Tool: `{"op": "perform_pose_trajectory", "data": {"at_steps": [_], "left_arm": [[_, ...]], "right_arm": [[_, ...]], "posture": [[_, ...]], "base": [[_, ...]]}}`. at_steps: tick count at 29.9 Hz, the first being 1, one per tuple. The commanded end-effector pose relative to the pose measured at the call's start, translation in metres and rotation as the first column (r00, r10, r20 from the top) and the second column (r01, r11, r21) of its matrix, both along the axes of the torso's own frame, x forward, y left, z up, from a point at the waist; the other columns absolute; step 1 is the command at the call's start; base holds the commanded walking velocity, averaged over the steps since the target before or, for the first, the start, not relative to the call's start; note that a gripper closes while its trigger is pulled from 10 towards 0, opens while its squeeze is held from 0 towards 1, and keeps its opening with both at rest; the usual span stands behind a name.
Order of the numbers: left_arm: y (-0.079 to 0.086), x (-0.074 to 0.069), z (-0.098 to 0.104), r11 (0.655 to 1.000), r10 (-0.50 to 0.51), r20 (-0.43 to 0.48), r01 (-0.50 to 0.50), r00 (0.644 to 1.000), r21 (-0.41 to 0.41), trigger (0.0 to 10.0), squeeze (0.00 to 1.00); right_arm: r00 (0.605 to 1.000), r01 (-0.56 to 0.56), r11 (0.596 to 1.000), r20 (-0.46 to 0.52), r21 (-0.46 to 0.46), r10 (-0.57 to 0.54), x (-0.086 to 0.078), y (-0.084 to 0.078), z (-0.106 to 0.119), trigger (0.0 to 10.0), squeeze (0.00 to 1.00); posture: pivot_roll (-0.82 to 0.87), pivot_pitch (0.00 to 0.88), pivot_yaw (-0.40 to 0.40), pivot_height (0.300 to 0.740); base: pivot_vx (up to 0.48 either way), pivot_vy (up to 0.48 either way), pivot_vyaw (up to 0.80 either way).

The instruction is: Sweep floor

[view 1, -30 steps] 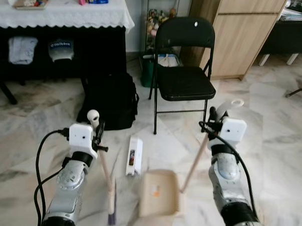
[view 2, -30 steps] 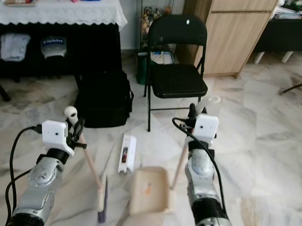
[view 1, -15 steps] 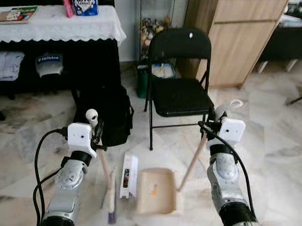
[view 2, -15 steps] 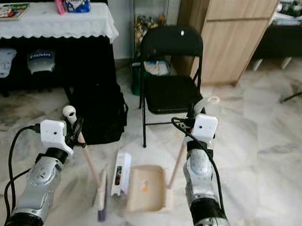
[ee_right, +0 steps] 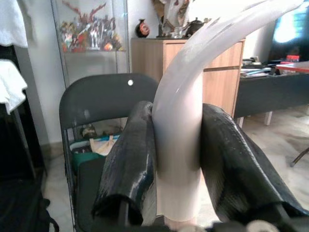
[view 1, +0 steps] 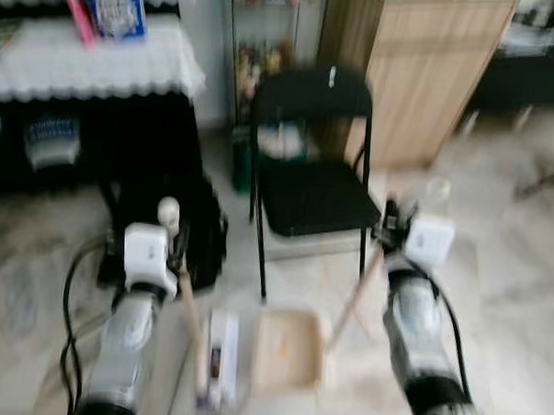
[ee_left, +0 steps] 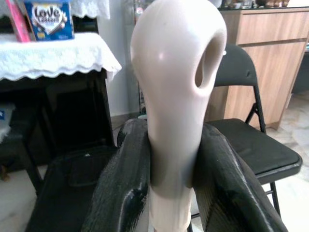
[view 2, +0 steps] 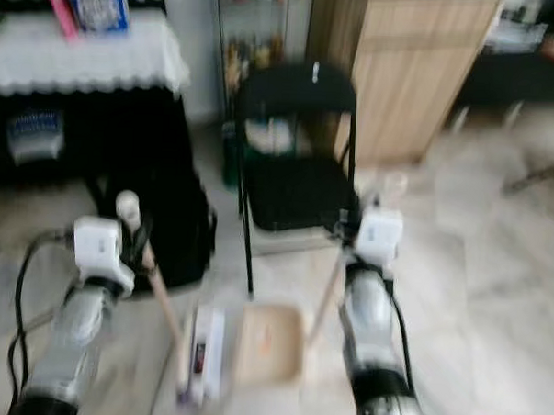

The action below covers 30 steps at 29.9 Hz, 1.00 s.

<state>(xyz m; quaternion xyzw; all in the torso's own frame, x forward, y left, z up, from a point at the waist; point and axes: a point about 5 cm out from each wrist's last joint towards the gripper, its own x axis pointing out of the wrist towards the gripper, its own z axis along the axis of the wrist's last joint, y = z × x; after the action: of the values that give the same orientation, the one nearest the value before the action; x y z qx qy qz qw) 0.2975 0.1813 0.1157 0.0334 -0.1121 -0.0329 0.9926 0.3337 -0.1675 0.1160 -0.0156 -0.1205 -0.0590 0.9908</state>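
My left gripper (ee_left: pixel 174 128) is shut on the pale, rounded top of the broom handle (ee_left: pixel 174 96), with a black finger (ee_left: pixel 125 183) on each side. The handle (view 1: pixel 186 300) slants down to the floor beside a white box (view 1: pixel 217 357). My right gripper (ee_right: pixel 176 108) is shut on the curved white dustpan handle (ee_right: pixel 181 121). That handle (view 1: pixel 354 301) runs down to the beige dustpan (view 1: pixel 289 348), which lies flat on the marble floor between my arms. Both eye views are blurred.
A black folding chair (view 1: pixel 310 186) stands just beyond the dustpan. A black backpack (view 1: pixel 180 226) leans against a table draped in a white cloth (view 1: pixel 90 57) at the left. A wooden cabinet (view 1: pixel 421 76) stands behind the chair.
The whole view has shifted and blurred as I move forward. The chair and the white box have come nearer, and the box now lies beside the broom head and dustpan. Both grips are unchanged.
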Motion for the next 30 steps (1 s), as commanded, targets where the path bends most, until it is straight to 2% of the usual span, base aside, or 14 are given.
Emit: {"op": "perform_pose_trajectory", "data": {"at_steps": [1,7,14,25,30], "left_arm": [[0.002,0.000,0.009,1.000,0.000,0.044,-0.001,0.999,0.028,10.0,0.00],[0.001,0.000,0.009,1.000,-0.002,0.042,0.001,0.999,0.027,10.0,0.00],[0.003,0.002,0.012,0.999,0.010,0.058,-0.012,0.998,0.035,10.0,0.00],[0.007,0.009,0.028,0.998,0.030,0.113,-0.036,0.993,0.045,10.0,0.00],[0.009,0.014,0.035,0.998,0.034,0.130,-0.041,0.991,0.054,10.0,0.00]], "right_arm": [[0.999,-0.012,1.000,0.033,0.012,0.011,0.001,0.005,0.006,10.0,0.00],[1.000,-0.011,1.000,0.013,0.007,0.011,-0.001,0.002,0.001,10.0,0.00],[0.996,-0.073,0.997,-0.047,0.000,0.073,-0.002,0.004,-0.010,10.0,0.00],[0.984,-0.111,0.994,-0.145,-0.017,0.107,-0.005,0.000,-0.030,10.0,0.00],[0.975,-0.093,0.995,-0.207,-0.040,0.083,-0.006,-0.007,-0.040,10.0,0.00]], "posture": [[0.06,0.063,-0.005,0.740],[0.06,0.070,-0.003,0.740],[0.06,0.075,-0.002,0.740],[0.07,0.101,0.007,0.740],[0.07,0.114,0.012,0.740]], "base": [[0.000,0.000,0.00],[0.000,0.000,0.00],[0.000,0.000,0.00],[0.000,0.000,0.00],[0.000,0.000,0.00]]}}
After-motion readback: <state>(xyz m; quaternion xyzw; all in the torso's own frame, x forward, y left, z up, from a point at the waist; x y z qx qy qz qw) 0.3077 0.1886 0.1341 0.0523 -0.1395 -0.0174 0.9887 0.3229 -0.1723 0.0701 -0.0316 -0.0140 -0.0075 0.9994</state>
